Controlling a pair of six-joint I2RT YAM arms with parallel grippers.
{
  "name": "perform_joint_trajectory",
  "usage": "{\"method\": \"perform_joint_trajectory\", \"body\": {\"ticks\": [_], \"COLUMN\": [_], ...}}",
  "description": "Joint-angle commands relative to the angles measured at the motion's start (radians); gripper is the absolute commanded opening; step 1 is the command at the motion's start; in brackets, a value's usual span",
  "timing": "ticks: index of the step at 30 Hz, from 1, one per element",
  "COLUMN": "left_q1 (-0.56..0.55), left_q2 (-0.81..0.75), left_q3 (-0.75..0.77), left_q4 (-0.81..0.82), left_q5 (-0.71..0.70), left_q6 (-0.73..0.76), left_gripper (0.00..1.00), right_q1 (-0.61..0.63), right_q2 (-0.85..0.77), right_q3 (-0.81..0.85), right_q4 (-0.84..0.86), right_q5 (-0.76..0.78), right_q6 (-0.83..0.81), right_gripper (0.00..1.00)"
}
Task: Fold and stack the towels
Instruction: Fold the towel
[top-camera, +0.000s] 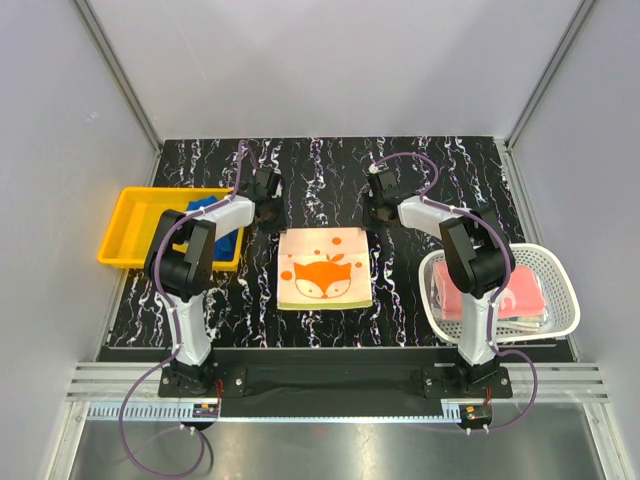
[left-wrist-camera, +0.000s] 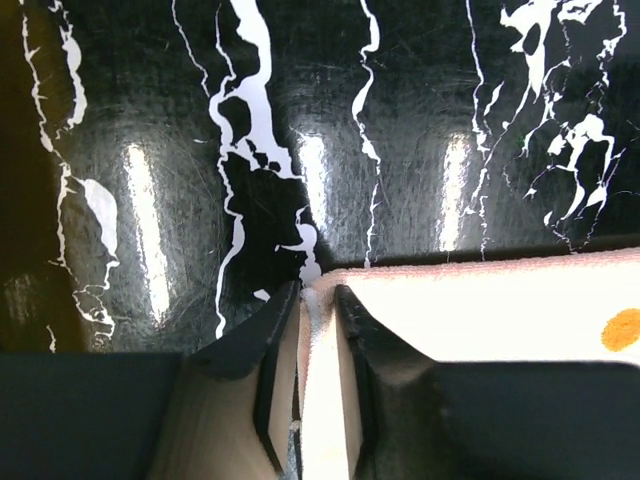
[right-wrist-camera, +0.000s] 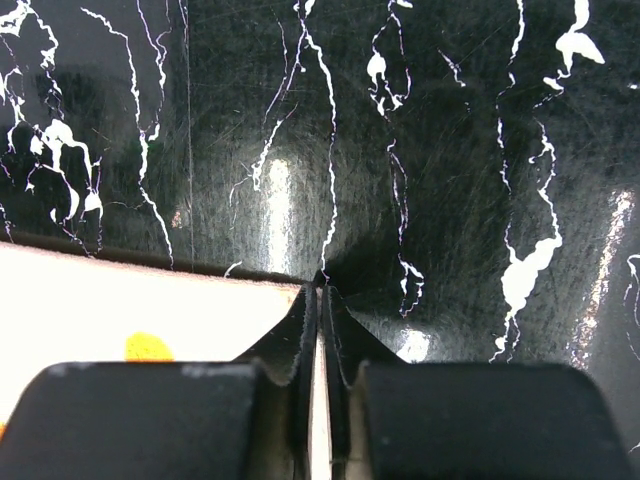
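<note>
Here, fox towel (top-camera: 323, 268): spread flat at the middle of the table (top-camera: 440, 190), print facing up.
Left gripper (left-wrist-camera: 318, 300): at the towel's far-left corner, jaws closing on the cloth edge.
Right gripper (right-wrist-camera: 318, 295): at the far-right corner, jaws pinched tight on a thin strip of the same cloth.
Blue towel (top-camera: 205, 207): in the yellow tray (top-camera: 120, 235) by the table's left edge.
Pink towel (top-camera: 520, 300): in the white basket (top-camera: 560, 290) at the right edge.

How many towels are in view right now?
3. The fox towel lies flat in the middle; a blue towel is in the yellow tray, partly hidden; a pink towel is in the white basket. More may lie underneath.
</note>
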Motion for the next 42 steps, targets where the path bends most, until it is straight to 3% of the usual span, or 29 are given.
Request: {"method": "perform_joint_trajectory", "body": {"ticks": [1, 10, 26, 42], "left_q1": [0.005, 0.015, 0.028, 0.030], "left_q2": [0.011, 0.005, -0.066, -0.334], "left_q3": [0.038, 0.091, 0.078, -0.322], "left_q4": [0.033, 0.033, 0.125, 0.402], "left_q5": [0.030, 0.035, 0.081, 0.162], "left_q6": [0.003, -0.010, -0.010, -0.064], "left_gripper": [0.24, 0.00, 0.00, 0.00], "right_q1": [-0.010, -0.026, -0.038, -0.026], "right_q2": [-0.028, -0.062, -0.188, -0.461], "right_q3": [0.001, 0.042, 0.032, -0.273], "right_q4": [-0.006, -0.031, 0.002, 0.078], "right_q5": [-0.016, -0.010, -0.058, -0.125], "right_q6": [-0.014, -0.028, -0.034, 0.021], "right_gripper": [0.06, 0.00, 0.00, 0.00]}}
